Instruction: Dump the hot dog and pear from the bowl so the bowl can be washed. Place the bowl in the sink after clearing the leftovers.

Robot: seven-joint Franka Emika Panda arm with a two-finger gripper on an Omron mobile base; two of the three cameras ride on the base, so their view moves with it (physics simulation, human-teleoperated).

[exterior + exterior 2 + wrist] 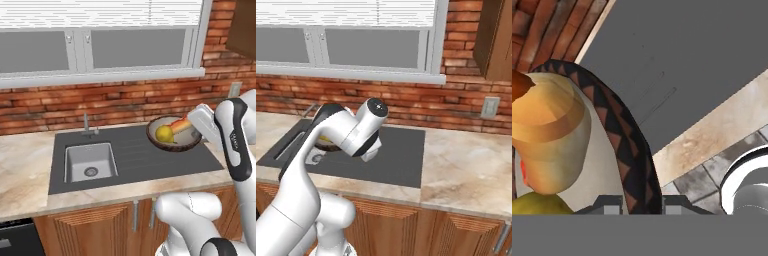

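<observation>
Pinching the stiff, likely slippery bowl [174, 134] by its 3 o'clock rim, the tool [641, 204] carries the loose pear [164, 133] and hot dog [181, 124].

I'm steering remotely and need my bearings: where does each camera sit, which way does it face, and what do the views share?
Left base view: behind the arm's left, facing forward and down at the sink and the tilted bowl; arm at lower right.
Right base view: behind the arm's right, facing the counter and brick wall; arm at lower left.
Hand view: on the hand, along the gripper, close on the bowl's rim with the hot dog and pear.
Shared: both base views show the dark surround.
</observation>
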